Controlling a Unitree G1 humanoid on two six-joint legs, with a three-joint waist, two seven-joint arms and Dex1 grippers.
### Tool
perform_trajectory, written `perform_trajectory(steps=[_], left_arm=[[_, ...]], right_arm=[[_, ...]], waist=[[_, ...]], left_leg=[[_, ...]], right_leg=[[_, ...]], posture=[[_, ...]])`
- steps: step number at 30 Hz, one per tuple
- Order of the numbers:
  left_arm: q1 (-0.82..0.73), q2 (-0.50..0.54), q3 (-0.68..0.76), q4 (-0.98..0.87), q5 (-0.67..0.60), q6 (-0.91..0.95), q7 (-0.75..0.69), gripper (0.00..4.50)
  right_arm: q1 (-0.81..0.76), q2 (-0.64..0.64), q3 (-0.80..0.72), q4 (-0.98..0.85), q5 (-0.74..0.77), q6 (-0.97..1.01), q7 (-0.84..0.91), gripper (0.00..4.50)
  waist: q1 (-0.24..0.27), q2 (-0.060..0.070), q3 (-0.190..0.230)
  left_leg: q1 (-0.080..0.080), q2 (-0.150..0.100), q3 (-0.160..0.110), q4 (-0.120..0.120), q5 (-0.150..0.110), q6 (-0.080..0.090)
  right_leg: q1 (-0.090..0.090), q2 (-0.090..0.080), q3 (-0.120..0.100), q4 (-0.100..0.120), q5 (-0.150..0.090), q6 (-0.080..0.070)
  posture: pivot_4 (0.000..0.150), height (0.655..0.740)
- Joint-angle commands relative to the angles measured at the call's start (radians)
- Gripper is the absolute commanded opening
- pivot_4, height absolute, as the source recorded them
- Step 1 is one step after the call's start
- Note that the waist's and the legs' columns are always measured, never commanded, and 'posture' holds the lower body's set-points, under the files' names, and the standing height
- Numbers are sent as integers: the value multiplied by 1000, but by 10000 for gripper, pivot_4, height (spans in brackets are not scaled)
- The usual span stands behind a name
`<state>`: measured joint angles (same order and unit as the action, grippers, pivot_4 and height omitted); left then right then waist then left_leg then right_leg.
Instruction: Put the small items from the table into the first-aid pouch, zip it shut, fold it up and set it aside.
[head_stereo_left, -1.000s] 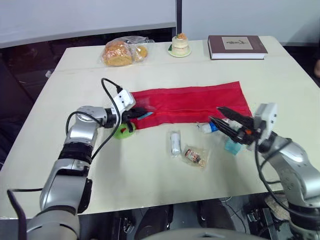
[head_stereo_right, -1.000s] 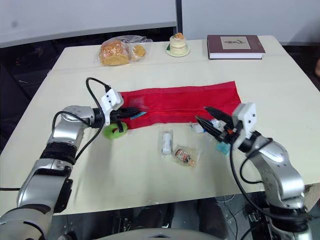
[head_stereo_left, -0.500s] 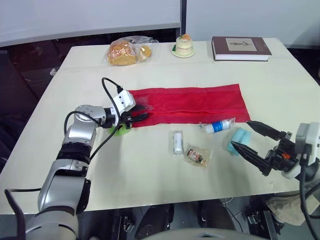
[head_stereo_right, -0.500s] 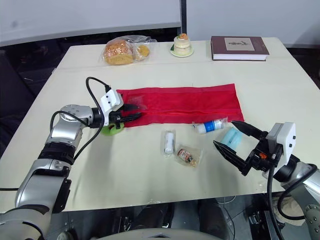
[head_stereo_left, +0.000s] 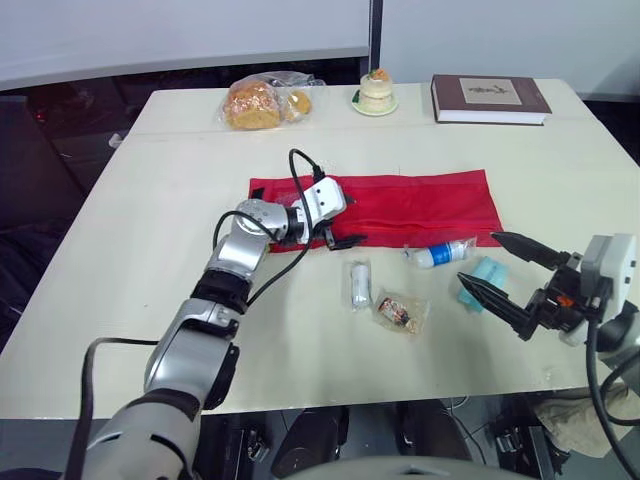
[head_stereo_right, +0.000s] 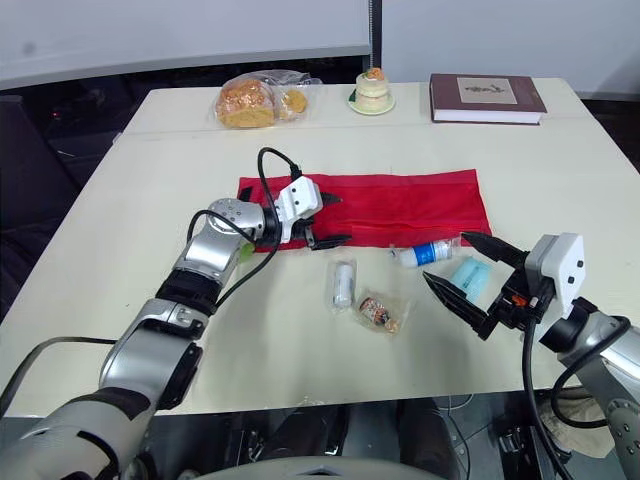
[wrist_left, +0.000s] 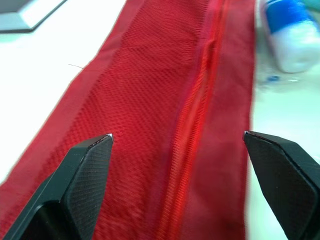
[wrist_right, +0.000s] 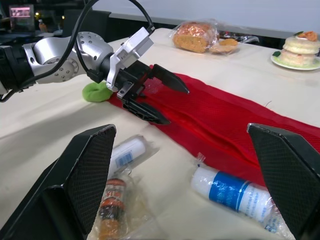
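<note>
Reaching further along the red pouch (head_stereo_left: 420, 200), the left gripper (head_stereo_right: 343, 218) is held open and empty. Just beside the pouch, the small bottle (head_stereo_left: 438, 254) is left untouched. The right gripper (head_stereo_left: 477, 258), pulled back from the pouch, is open too; nothing is packed yet.

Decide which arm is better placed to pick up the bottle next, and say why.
Right. The right gripper, open, hangs near the bottle; the left gripper is open over the pouch, farther off.
</note>
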<state>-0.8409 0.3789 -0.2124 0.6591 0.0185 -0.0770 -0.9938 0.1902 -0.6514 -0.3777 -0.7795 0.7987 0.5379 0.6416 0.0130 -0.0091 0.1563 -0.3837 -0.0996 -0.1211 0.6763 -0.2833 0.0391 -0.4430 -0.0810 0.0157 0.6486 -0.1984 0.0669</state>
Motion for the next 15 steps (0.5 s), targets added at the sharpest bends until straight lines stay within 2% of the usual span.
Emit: perform_trajectory(steps=[1,5,6,11,12,14,15], left_arm=[[-41,-13,12,50,12,-42,38,44218],[-72,-26,20,133,26,-85,69,44218],[-79,-28,20,160,31,-99,77,39241],[-108,-33,15,259,57,-157,101,20160],[-113,-37,18,270,57,-164,101,14055],[-117,-47,22,280,51,-173,91,9826],[-117,-51,21,281,49,-177,84,3330]], right_arm=[[4,-7,-21,-46,27,-17,-9,45000],[-2,-9,-18,-49,31,-17,-20,45000],[-6,-9,-16,-51,33,-17,-23,45000],[-22,-16,-9,-47,31,-19,-31,45000],[-23,-18,-7,-46,31,-19,-32,45000],[-28,-21,2,-43,23,-18,-35,45000],[-31,-22,7,-42,20,-16,-37,45000]], waist=[[0,0,0],[0,0,0],[0,0,0],[0,0,0],[0,0,0],[0,0,0],[0,0,0]], left_leg=[[0,0,0,0,0,0],[0,0,0,0,0,0],[0,0,0,0,0,0],[0,0,0,0,0,0],[0,0,0,0,0,0],[0,0,0,1,0,0],[0,0,0,1,0,0]], right_leg=[[0,0,0,0,0,0],[0,0,0,0,0,0],[0,0,0,0,0,0],[0,0,0,0,0,0],[0,0,0,0,0,0],[0,0,0,0,0,1],[0,0,0,0,0,1]], posture=[[1500,7289],[1500,7289],[1500,7289],[1500,7289],[1500,7289],[1500,7289],[1500,7289]])
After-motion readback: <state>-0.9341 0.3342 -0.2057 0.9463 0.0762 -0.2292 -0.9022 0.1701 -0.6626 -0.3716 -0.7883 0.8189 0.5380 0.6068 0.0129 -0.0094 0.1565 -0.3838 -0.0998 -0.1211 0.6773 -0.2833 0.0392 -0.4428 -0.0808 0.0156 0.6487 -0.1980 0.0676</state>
